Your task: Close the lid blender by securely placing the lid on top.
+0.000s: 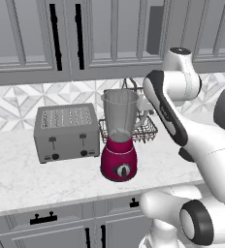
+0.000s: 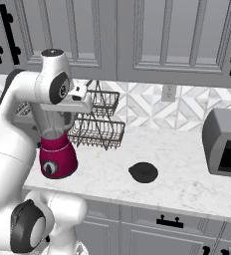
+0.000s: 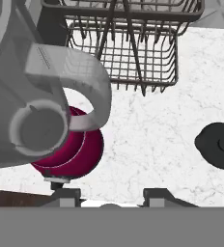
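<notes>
- The blender (image 1: 119,140) is standing upright on the marble desk (image 1: 17,179), its magenta base near the front edge and its clear grey jar open at the top, with nothing covering the rim.
- The toaster (image 1: 66,132) is sitting just beside the blender, on the side away from the wire rack.
- The wire rack (image 2: 97,122) is standing behind the blender, toward the tiled wall.
- The lid (image 2: 143,172) is lying flat on the desk, well apart from the blender, on the far side of it from the toaster and close to the front edge.
- In the hand view the lid (image 3: 217,145) is showing as a black disc at the right edge, while the blender (image 3: 46,106) is filling the left side, seen from above with its handle curving toward the middle.
- The end effector (image 3: 111,195) is hovering above the desk just beside the blender jar, on the lid's side of it, at about the height of the jar's rim.
- Its two dark fingertips (image 3: 65,195) are sitting wide apart with only bare marble between them, gripping nothing.
- A grey appliance (image 2: 226,144) with a dark opening is standing on the desk beyond the lid, farther still from the blender.
</notes>
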